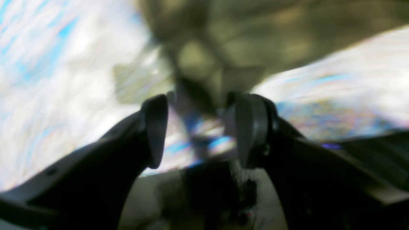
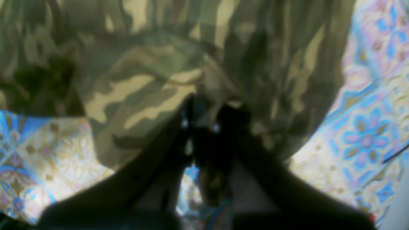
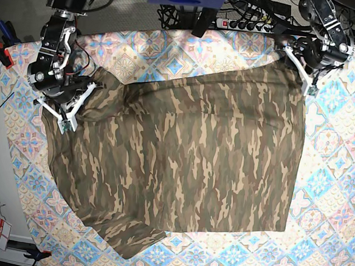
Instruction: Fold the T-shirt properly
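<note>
The camouflage T-shirt [image 3: 188, 152] lies spread flat over most of the table, one sleeve at the lower left. My right gripper [image 3: 75, 107] is at the shirt's upper left edge. In the right wrist view this gripper [image 2: 204, 111] is shut, with the shirt's [image 2: 143, 64] fabric pinched at its tips. My left gripper [image 3: 306, 78] hovers at the shirt's upper right corner. The left wrist view is blurred. It shows the left gripper [image 1: 202, 100] with its jaws apart and the shirt's [image 1: 255, 32] cloth just beyond the fingertips.
A pastel blue-pink tile-patterned cloth [image 3: 334, 156] covers the table under the shirt. A power strip and cables [image 3: 246, 22] lie past the far edge. A red clamp [image 3: 0, 50] sits at the left edge and another clamp [image 3: 35, 255] at the lower left corner.
</note>
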Controlling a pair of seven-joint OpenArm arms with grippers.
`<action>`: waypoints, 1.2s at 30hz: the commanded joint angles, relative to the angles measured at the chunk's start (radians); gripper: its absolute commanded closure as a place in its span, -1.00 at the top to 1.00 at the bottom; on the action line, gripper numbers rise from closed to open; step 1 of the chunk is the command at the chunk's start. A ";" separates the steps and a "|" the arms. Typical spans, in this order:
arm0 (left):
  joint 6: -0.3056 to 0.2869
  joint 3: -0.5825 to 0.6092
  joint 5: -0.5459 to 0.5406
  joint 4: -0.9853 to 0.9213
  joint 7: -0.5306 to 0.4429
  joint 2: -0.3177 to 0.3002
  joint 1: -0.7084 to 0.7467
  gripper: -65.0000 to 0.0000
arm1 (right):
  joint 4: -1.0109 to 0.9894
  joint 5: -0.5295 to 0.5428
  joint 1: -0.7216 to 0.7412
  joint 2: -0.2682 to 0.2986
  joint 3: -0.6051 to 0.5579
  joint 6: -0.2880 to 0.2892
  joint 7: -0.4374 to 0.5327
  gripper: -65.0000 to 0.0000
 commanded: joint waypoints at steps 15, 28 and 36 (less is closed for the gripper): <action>0.005 -0.010 -0.357 -0.248 -0.075 -0.187 0.033 0.00 | 0.014 -0.142 0.013 0.003 -0.040 0.001 0.018 -0.99; 0.005 -0.052 -0.199 -0.296 -0.133 -0.179 -0.003 0.00 | 0.014 -0.142 0.013 0.003 -0.037 0.001 0.018 -0.99; 0.005 0.056 -0.209 -0.437 -0.133 -0.165 -0.089 0.00 | 0.019 -0.142 0.013 0.003 -0.039 0.001 0.018 -0.99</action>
